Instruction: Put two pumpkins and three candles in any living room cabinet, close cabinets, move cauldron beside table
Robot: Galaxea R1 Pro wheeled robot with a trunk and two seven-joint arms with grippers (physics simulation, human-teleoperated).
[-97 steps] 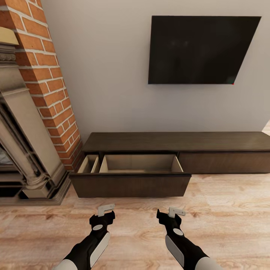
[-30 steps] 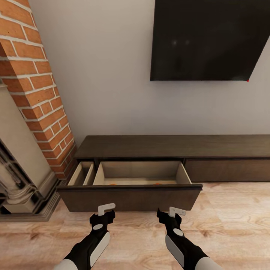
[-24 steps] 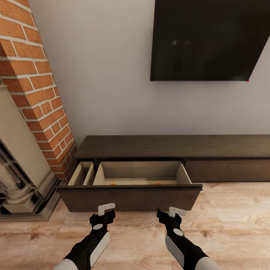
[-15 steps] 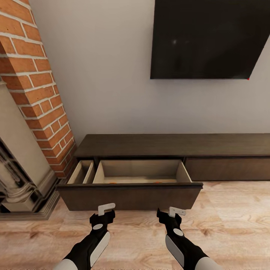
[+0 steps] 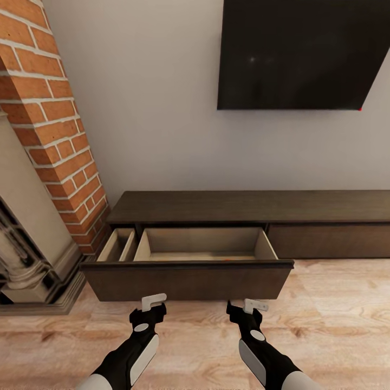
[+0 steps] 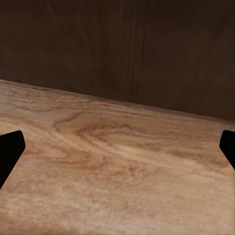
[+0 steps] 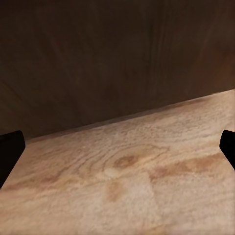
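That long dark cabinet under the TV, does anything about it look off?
Yes: the cabinet has its left drawer pulled fully out over the floor, while the front on the right sits flush. Both grippers, left and right, are open just in front of it.

The view has drawn nearer the long dark brown wooden cabinet [image 5: 249, 208]; its open pale-lined drawer [image 5: 187, 279] now looms just ahead

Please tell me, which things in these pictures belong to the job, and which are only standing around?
Job: cabinet, its open drawer, left gripper, right gripper.

Not the job: TV, brick fireplace, wood floor.
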